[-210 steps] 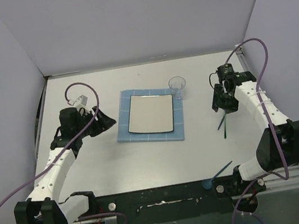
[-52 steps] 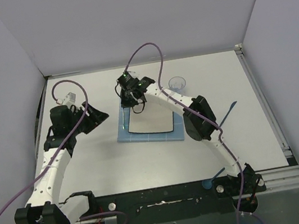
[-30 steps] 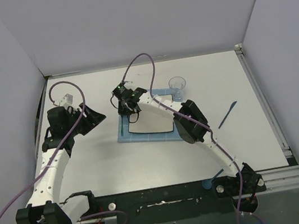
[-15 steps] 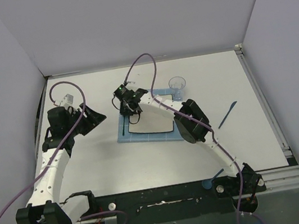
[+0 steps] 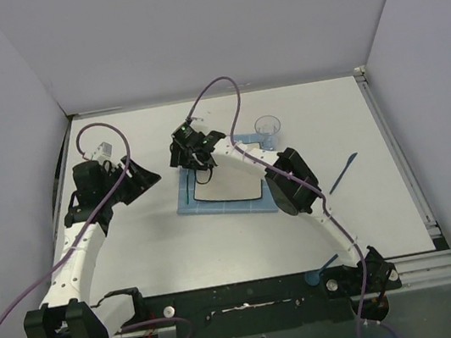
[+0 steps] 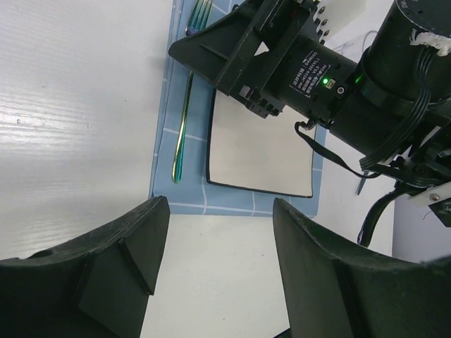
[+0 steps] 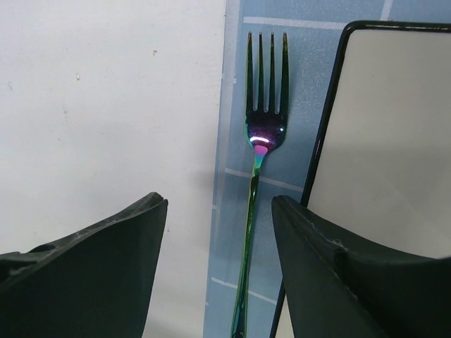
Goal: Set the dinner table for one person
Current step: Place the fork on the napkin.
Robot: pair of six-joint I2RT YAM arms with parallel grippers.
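Both close, downward wrist cameras share the fork [image 7: 255, 190].

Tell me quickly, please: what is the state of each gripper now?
Left gripper: open, holding nothing.
Right gripper: open, holding nothing; the fork lies on the placemat under it.

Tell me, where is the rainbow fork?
In the right wrist view, the fork lies flat on the left strip of the blue placemat, just left of the white plate.
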